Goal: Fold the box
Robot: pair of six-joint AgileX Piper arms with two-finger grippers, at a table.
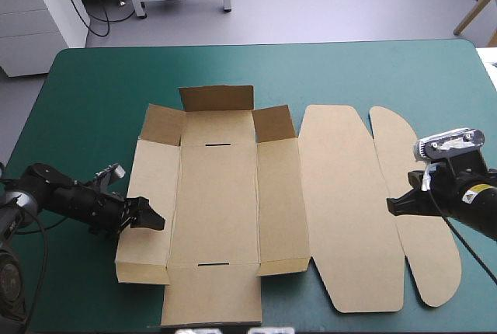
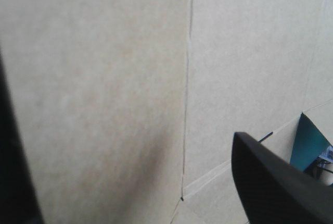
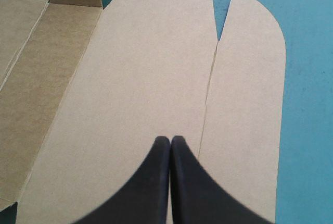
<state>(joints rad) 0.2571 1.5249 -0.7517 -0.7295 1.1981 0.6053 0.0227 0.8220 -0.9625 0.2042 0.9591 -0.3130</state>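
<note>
Where the right wrist view looks down its own fingers, the right gripper [image 3: 170, 140] shows them pressed together in one point. They sit over the crease between lid [image 3: 145, 78] and rounded flap [image 3: 250, 94], well clear of the board. The high view gives that gripper whole, its dark tip at the same crease.

Left gripper [image 1: 149, 217]: fingers well apart in the left wrist view. Between them is only brown board and a crease, with a sliver of teal-green cover [image 2: 309, 140] beyond. The high view alone places it, at the outer edge of the left side panel [image 1: 151, 186].

The box [image 1: 217, 194] lies opened out mid-table, lid flat to the right. The far wall [image 1: 217, 98] and corner flaps [image 1: 163, 124] tilt up. Two slots [image 1: 219, 145] mark the base.
</note>
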